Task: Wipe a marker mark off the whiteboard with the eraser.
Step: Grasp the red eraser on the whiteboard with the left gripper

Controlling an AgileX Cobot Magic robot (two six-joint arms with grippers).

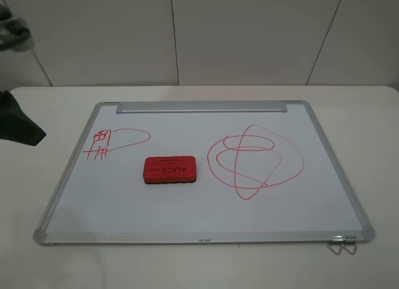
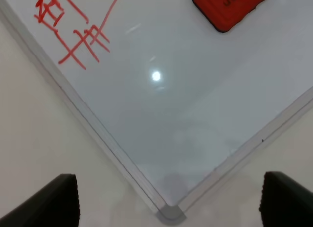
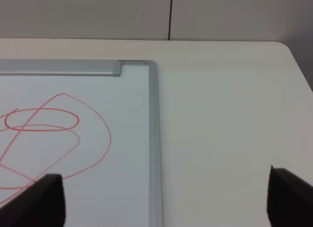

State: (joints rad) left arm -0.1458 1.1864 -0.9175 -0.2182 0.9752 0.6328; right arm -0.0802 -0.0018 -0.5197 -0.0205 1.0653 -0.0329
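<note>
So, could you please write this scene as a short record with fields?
whiteboard: lies flat on the table
eraser: on the whiteboard, between the two drawings, nothing touching it
mark: near the left edge, not yet wiped
ovals: larger red drawing, right half
left gripper: open, empty, above the near left corner
right gripper: open, empty, over the right edge

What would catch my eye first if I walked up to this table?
A red eraser lies near the middle of the whiteboard. In the high view, a small boxy red marker mark sits to its left and a larger red drawing of overlapping ovals to its right.
</note>
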